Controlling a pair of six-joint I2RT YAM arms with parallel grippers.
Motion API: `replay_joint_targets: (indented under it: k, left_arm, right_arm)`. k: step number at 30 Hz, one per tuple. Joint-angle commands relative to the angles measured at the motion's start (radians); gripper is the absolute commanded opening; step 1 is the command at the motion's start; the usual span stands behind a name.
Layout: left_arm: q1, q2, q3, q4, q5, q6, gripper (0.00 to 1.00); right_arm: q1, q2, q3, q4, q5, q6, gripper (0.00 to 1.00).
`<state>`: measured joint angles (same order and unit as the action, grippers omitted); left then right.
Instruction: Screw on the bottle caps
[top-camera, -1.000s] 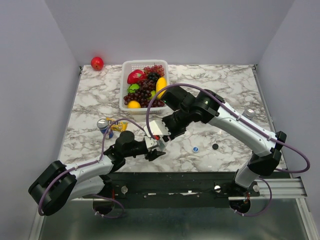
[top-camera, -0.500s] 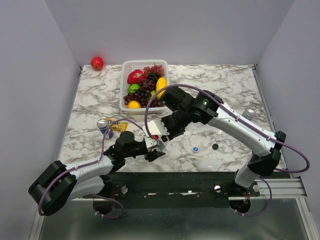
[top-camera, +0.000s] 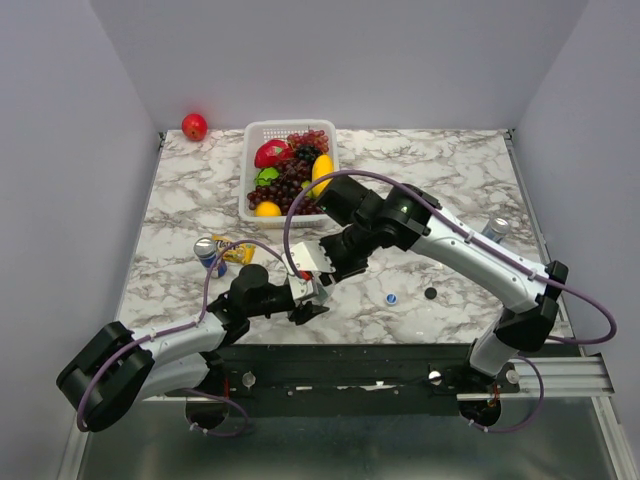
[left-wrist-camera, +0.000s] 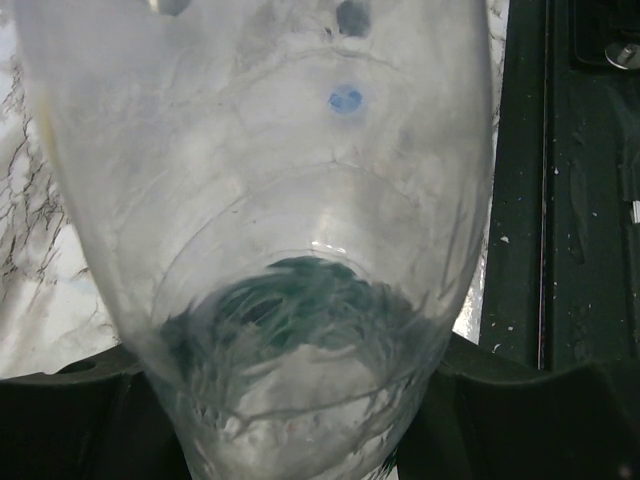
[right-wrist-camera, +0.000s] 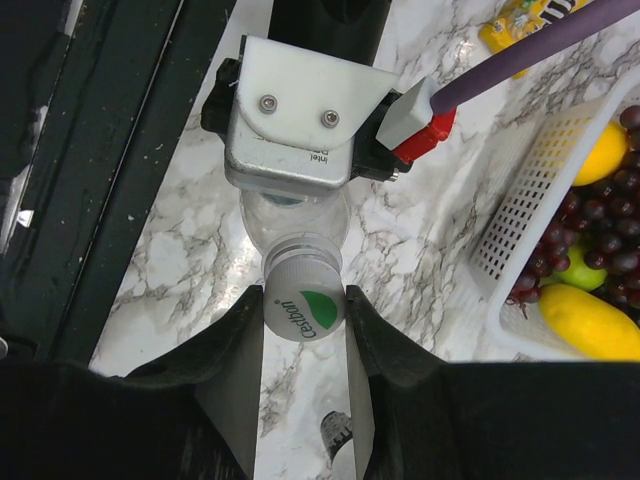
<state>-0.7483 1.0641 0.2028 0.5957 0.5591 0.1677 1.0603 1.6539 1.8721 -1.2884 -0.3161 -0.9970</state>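
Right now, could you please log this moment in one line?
left jaws: shut on bottle | right jaws: shut on white-green cap at bottle mouth | blue cap, black cap: on table

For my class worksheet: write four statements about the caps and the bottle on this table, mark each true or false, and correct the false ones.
1. The right gripper has its fingers on either side of the white-green cap. True.
2. The blue cap sits on a bottle's neck. False: it lies loose on the table.
3. The left gripper holds a clear bottle. True.
4. The black cap lies in the fruit basket. False: it lies on the table, near the blue cap.
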Motion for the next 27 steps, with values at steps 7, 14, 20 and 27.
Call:
replay_joint_targets:
  k: [7, 14, 20, 27]
  left_arm:
    - [-0.013, -0.033, 0.004, 0.112, 0.007, 0.053, 0.00]
    - [-0.013, -0.023, 0.035, 0.072, -0.004, 0.040, 0.00]
    - [-0.013, -0.019, 0.044, 0.055, -0.016, 0.024, 0.00]
    - [-0.011, -0.019, 0.049, 0.062, -0.050, -0.006, 0.00]
  right_arm:
    - [0.006, 0.066, -0.001, -0.048, 0.035, 0.020, 0.33]
    - [0.013, 0.078, 0.038, -0.015, 0.090, 0.061, 0.32]
    - [0.043, 0.124, 0.102, -0.094, 0.115, 0.051, 0.29]
    - [0.061, 0.175, 0.191, -0.150, 0.134, 0.089, 0.27]
